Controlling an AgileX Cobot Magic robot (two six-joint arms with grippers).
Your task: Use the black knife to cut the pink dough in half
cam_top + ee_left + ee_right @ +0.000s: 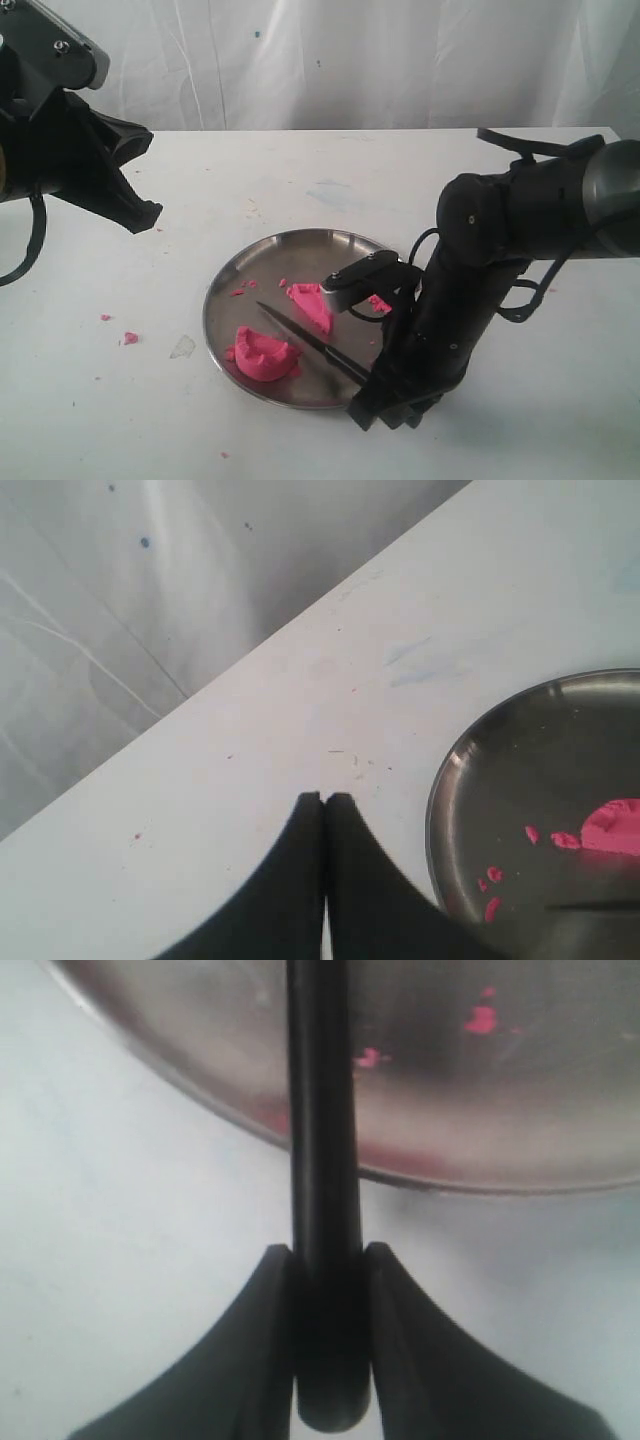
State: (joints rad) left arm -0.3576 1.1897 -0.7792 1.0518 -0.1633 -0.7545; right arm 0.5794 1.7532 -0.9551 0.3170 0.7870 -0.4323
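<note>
The dough lies in two lumps, one (264, 356) at the plate's (225, 300) near rim and the other (312, 305) toward the middle, with the knife (305, 340) between them. The right end effector (328, 1345) is clenched on the handle; the left end effector (325, 810) hangs clamped and empty above the table (100, 400). The cut looks done; lifting the blade clear without dragging dough seems next.

White table (300, 180), white draped backdrop (350, 60)

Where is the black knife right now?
The slim black knife lies across the round steel plate between two pink dough lumps, its handle clamped in the right pincer.
</note>
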